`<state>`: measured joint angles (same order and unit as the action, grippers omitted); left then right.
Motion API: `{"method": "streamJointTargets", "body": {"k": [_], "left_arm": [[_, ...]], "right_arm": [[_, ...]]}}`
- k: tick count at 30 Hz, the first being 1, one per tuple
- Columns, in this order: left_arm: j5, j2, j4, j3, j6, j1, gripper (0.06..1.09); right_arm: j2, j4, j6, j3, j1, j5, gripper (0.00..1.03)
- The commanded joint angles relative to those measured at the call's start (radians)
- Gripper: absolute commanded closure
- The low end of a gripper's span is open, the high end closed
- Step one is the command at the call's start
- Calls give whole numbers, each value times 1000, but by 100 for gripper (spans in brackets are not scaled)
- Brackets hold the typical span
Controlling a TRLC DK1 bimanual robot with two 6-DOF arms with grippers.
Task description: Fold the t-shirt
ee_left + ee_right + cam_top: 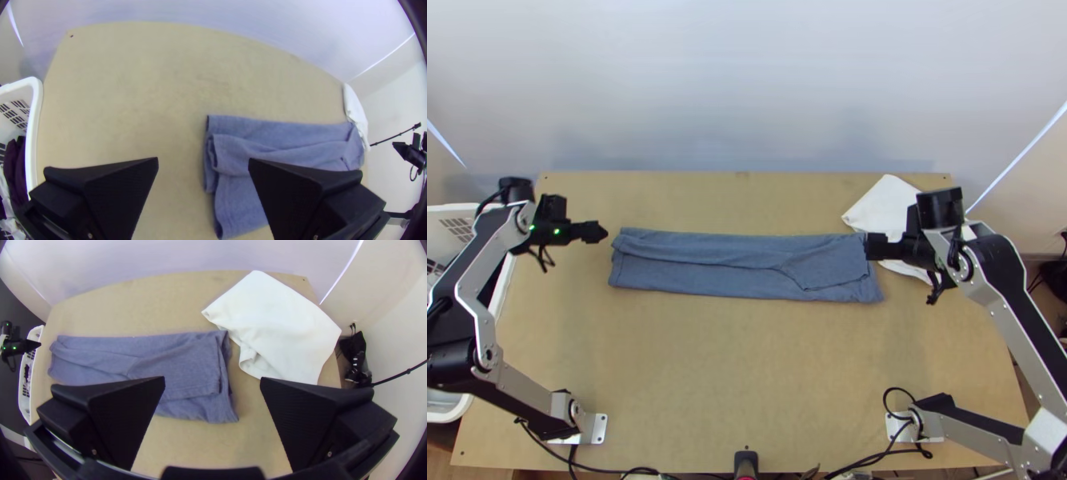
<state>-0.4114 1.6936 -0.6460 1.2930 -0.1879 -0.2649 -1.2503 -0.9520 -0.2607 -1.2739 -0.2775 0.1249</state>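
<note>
A blue-grey t-shirt lies on a light wooden table, folded into a long, narrow strip running left to right across the middle. A lengthwise fold edge runs along its top, and a broad flap lies flat over its right end.

The left gripper is just off the strip's left end; its two wide black fingers stand far apart, with nothing held between them. The right gripper is at the strip's right end, seen from above as overlapping it; its fingers are also spread wide and hold nothing.

A white cloth, loosely folded, rests at the table's far right, near the t-shirt's right end. Beside the table's left edge stands a white plastic laundry basket with slotted walls, with dark and white fabric inside
</note>
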Motion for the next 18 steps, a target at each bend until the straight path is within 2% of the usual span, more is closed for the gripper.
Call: {"method": "streamJointTargets", "body": {"k": [1,3,8,18], "left_arm": [[-185,-31,-49,-110,-38,-68,11],[-199,-17,-69,-126,-51,-62,11],[-300,21,-64,-123,-71,-63,11],[-296,107,11,-103,-33,-51,11]], "right_arm": [[57,-33,-64,47,-23,1,4],[60,-42,-87,44,-43,1,4],[65,-56,-109,31,-52,1,4],[103,-65,-149,48,-43,1,4]]}}
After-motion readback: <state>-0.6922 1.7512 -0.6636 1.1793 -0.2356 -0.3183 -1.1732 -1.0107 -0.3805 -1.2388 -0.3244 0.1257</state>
